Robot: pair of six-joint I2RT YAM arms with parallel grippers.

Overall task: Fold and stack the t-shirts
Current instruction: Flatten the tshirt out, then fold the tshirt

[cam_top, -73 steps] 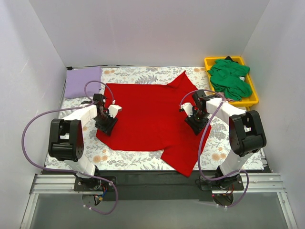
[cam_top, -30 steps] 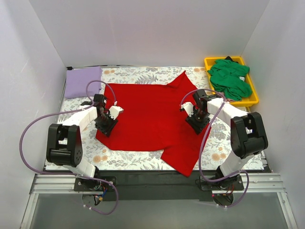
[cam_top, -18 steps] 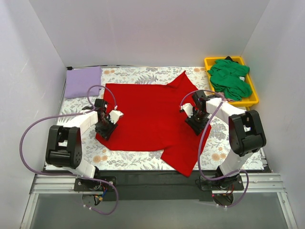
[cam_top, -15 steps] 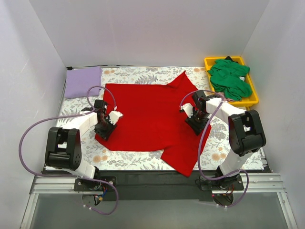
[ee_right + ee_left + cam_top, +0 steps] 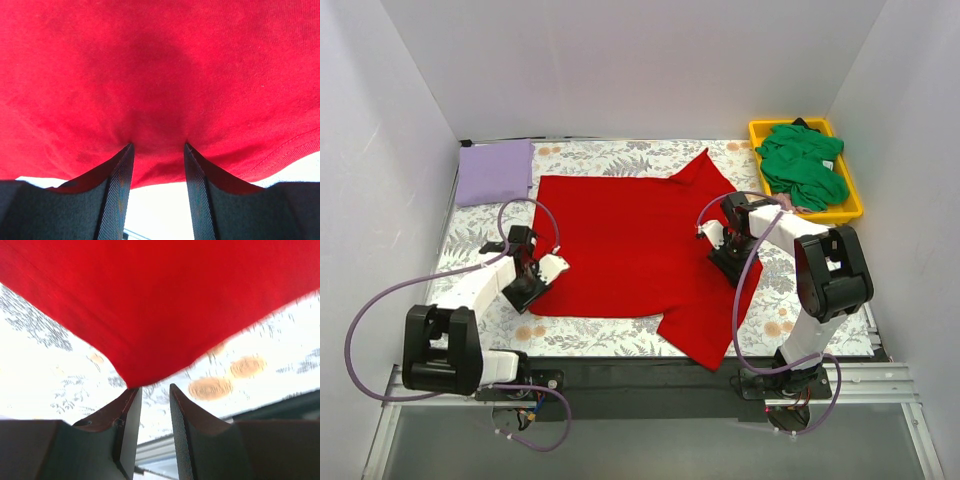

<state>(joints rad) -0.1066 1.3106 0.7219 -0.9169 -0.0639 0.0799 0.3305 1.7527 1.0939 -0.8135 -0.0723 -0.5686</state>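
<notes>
Since a second ago the left arm (image 5: 470, 290) has drawn back toward the near left, and the near left corner of the red t-shirt (image 5: 630, 240) has spread out with it. The shirt lies flat and smooth in the middle of the worktop on the floral cloth (image 5: 590, 335). One sleeve points at the back wall, and the other reaches past the near edge.

The left jaws stand narrowly apart with that corner's tip right at them. Whether they pinch it cannot be told. The right arm (image 5: 790, 225) sets its jaws about half apart on the shirt's right side, pressing the cloth without clamping it.

Bare floral cloth runs along the left side and the near hem. The folded lavender t-shirt (image 5: 495, 172) sits at the far left corner, just beside the red one. The crumpled green t-shirt (image 5: 805, 165) fills the yellow tray (image 5: 757, 128) at the far right.
</notes>
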